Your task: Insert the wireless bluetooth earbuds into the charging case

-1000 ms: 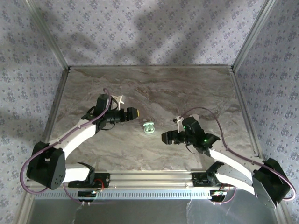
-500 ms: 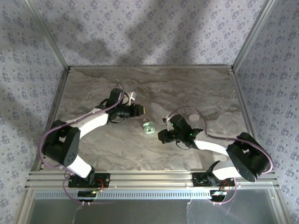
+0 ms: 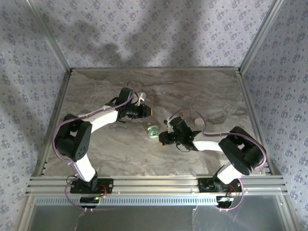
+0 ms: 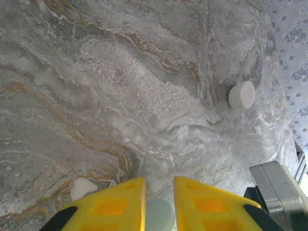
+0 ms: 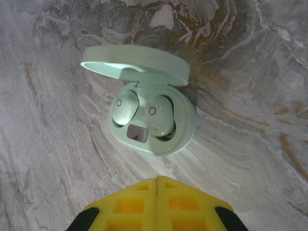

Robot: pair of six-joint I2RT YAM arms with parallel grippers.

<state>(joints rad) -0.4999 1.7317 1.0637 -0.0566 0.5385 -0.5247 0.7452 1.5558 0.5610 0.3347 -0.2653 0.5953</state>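
Closing the lid (image 5: 134, 65) seems next, earbuds (image 5: 161, 115) seated in case (image 5: 154, 139): press squarely with clenched, empty right gripper (image 5: 157, 180); left gripper (image 4: 159, 183) state unclear.

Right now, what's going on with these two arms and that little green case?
Two robot arms are working around an open case on the table. Both earbuds already sit in its pockets, with the lid up. The right fingers, pressed shut, are poised just short of the case. The left fingers, slightly apart, are close by, and I see nothing gripped in them.
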